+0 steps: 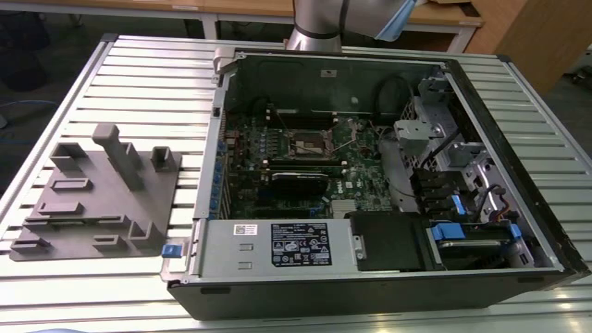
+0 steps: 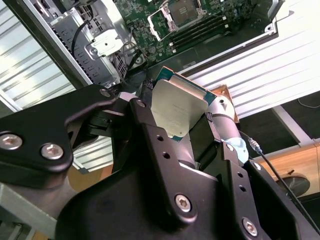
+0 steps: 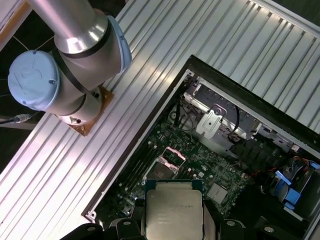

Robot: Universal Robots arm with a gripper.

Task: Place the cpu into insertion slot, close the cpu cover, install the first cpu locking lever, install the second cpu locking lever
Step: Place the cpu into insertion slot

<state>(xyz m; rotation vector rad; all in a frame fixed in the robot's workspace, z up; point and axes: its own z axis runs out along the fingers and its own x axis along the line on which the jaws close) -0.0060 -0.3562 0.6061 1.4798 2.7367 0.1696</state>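
Note:
The cpu [image 2: 176, 106] [image 3: 173, 210], a flat square chip with a silvery top and green edge, is clamped in my gripper [image 2: 176, 117] [image 3: 173, 222], which is shut on it, high above the open computer case. The black fingers [image 2: 152, 137] press on the chip's sides. Far below, the insertion slot [image 1: 310, 143] [image 2: 182, 11] [image 3: 161, 172] sits on the green motherboard [image 1: 356, 177] with a metal rim around its dark centre. The cpu cover stands open.
The open computer case [image 1: 481, 104] lies on a slatted metal table [image 1: 148, 83]. A grey fixture block [image 1: 102, 194] stands on the exterior view's left. A labelled power supply [image 1: 287, 243] and drive bays [image 1: 462, 201] fill the case's near side. The arm's base [image 1: 319, 24] [image 3: 75, 60] is mounted behind the case.

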